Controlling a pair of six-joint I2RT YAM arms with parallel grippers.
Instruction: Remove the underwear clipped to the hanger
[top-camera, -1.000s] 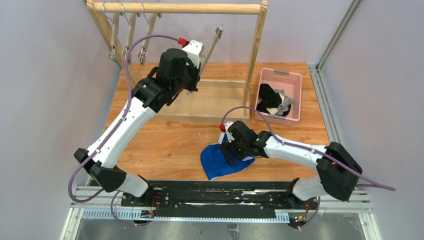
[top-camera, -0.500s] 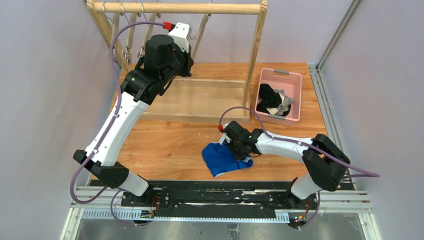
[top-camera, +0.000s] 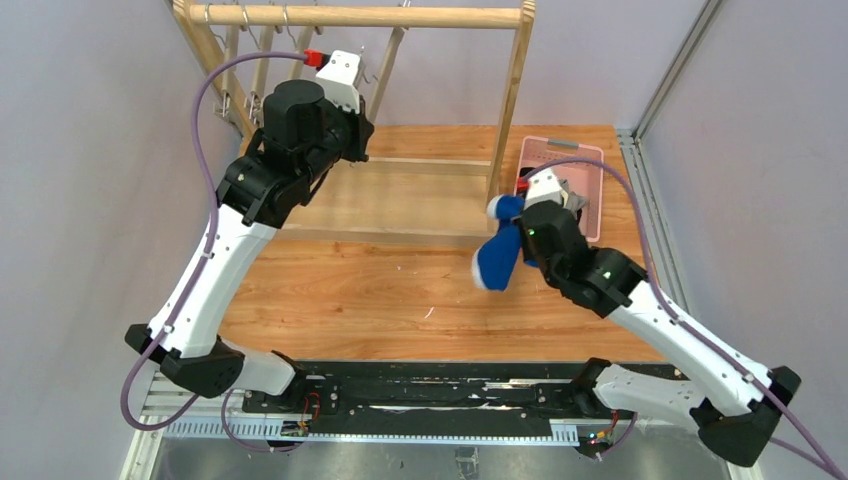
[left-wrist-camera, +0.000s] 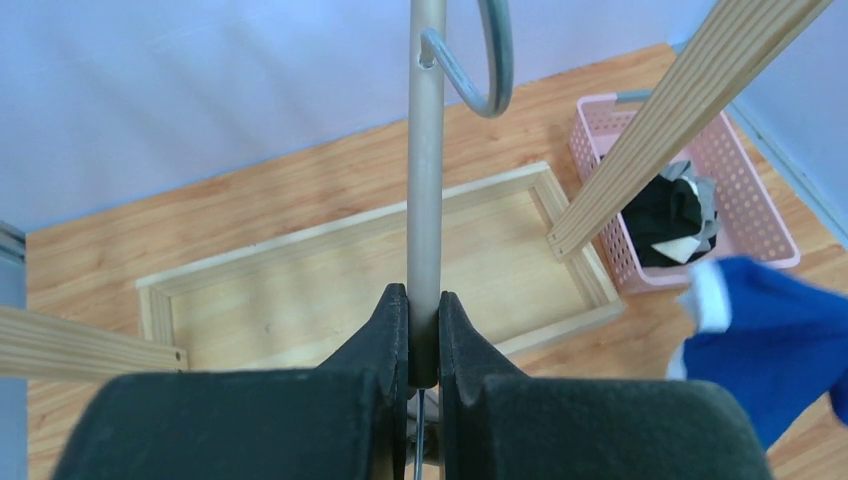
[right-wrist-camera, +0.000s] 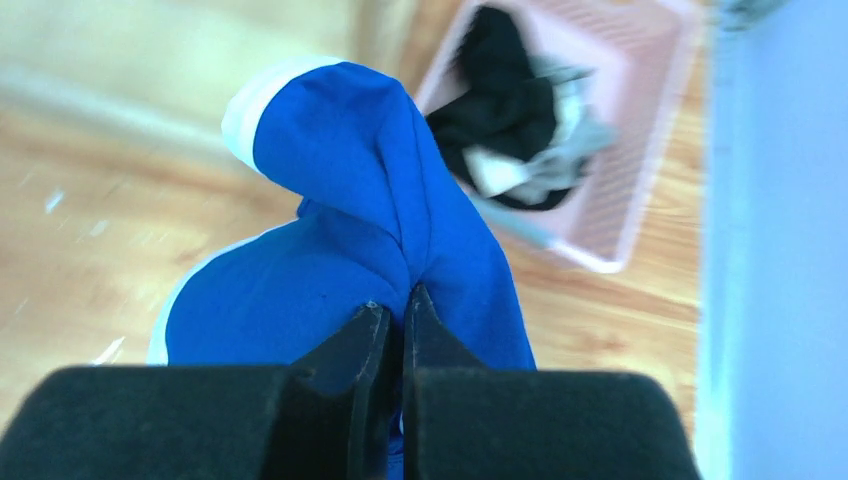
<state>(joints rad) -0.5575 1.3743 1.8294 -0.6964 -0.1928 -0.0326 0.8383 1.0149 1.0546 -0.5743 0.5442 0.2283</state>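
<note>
Blue briefs (top-camera: 497, 262) first, since that's what we all care about. From the top camera they're up off the wooden table (top-camera: 340, 290), hanging in a bunch from the tip of the right arm (top-camera: 600, 280), just left of the pink basket (top-camera: 599, 195). The left arm (top-camera: 225, 250) reaches up into the wooden rack (top-camera: 360, 15), its wrist right at a metal hanger (top-camera: 385, 60) that slants down from the top rail. A few more hangers (top-camera: 232, 70) sit bunched at the rail's left end.

On the left wrist cam, the left gripper (left-wrist-camera: 424, 300) is clamped tight on the metal hanger's straight bar, which runs up from between the fingers to its hook (left-wrist-camera: 490, 60). Below we see the rack's base frame (left-wrist-camera: 300, 243). Off to the right, the basket holds the black briefs (left-wrist-camera: 665, 215) with the grey briefs (left-wrist-camera: 700, 188) tucked against them. The blue pair shows up blurry at the right edge.

On the right wrist cam, the right gripper (right-wrist-camera: 395, 305) is pinched closed on a fold of the blue briefs, with white trim showing along their top and left edges. Past them, the black and grey pairs lie together in the basket, up and to the right of the held pair.
</note>
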